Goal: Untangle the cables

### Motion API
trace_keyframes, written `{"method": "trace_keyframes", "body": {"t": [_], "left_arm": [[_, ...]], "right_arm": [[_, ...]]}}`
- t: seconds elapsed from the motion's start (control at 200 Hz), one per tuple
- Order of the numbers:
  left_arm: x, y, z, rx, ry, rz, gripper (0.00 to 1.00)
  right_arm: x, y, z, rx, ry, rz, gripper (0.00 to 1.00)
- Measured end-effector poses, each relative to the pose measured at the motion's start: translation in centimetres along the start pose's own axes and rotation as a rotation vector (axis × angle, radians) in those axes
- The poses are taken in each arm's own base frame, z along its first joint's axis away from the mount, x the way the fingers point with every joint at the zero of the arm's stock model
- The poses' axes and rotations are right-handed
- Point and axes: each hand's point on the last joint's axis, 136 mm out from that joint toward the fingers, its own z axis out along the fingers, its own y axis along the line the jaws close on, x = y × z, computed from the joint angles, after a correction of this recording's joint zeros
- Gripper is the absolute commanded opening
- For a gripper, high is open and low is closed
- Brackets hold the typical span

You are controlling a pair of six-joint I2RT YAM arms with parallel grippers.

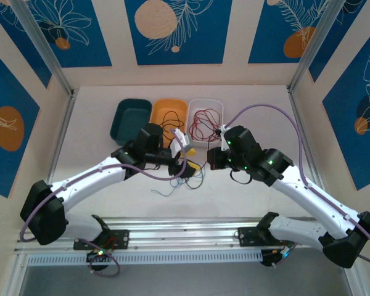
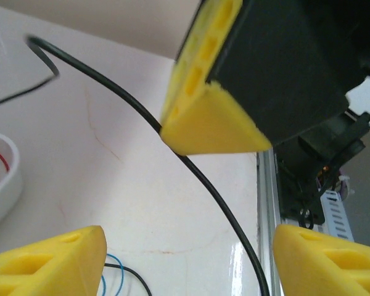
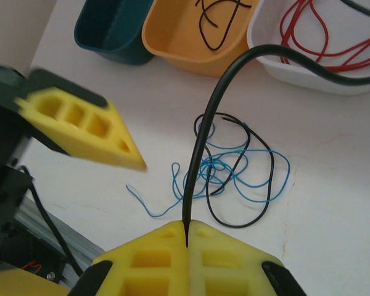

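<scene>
My right gripper (image 3: 187,233) is shut on a black cable (image 3: 203,123), which rises from the pads and bends right over the white bin. Beyond it on the table lies a tangle of blue cable (image 3: 246,179) and another thin black cable (image 3: 268,179). My left gripper (image 2: 188,246) is open, and the held black cable (image 2: 234,222) runs diagonally between its yellow fingers (image 2: 49,259) without touching them. A yellow finger of the right gripper (image 2: 203,117) pinches that strand just ahead. In the top view the left gripper (image 1: 191,168) and the right gripper (image 1: 211,161) nearly meet above the blue cable (image 1: 172,187).
Three bins line the back of the table: a teal bin (image 1: 120,120), an orange bin (image 1: 157,111) with black cables, and a white bin (image 1: 196,105) with red cables (image 3: 308,31). The aluminium rail (image 1: 185,229) runs along the near edge.
</scene>
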Motion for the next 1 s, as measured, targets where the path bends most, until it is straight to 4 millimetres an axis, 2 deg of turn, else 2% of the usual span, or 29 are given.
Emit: {"method": "trace_keyframes", "body": {"t": [0.195, 0.33, 0.43, 0.51, 0.59, 0.79, 0.91, 1.0], "left_arm": [[0.8, -0.4, 0.8, 0.029, 0.023, -0.001, 0.62], [0.9, -0.5, 0.9, 0.036, 0.026, -0.005, 0.49], [1.0, -0.6, 1.0, 0.040, 0.028, -0.005, 0.31], [0.8, -0.6, 1.1, 0.040, 0.022, 0.008, 0.13], [0.7, -0.5, 1.1, 0.033, 0.018, 0.005, 0.00], [0.8, 0.7, 1.2, -0.035, 0.013, 0.014, 0.00], [1.0, 1.5, 0.9, -0.099, 0.003, 0.026, 0.00], [0.7, 2.0, 0.3, -0.148, -0.018, 0.044, 0.00]], "right_arm": [[-0.7, 0.5, 0.2, -0.008, -0.029, -0.008, 0.00], [-1.3, 0.8, 0.2, -0.014, -0.055, -0.009, 0.00], [-1.8, 1.0, 0.2, -0.022, -0.073, -0.009, 0.00], [-2.0, 1.2, 0.2, -0.030, -0.085, -0.009, 0.00], [-2.3, 1.3, 0.3, -0.035, -0.091, -0.005, 0.00], [-2.7, 1.5, 0.6, -0.041, -0.101, 0.005, 0.00], [-2.9, 1.4, 0.6, -0.059, -0.096, 0.021, 0.38], [-3.2, 1.2, 0.4, -0.065, -0.098, 0.026, 0.47]]}}
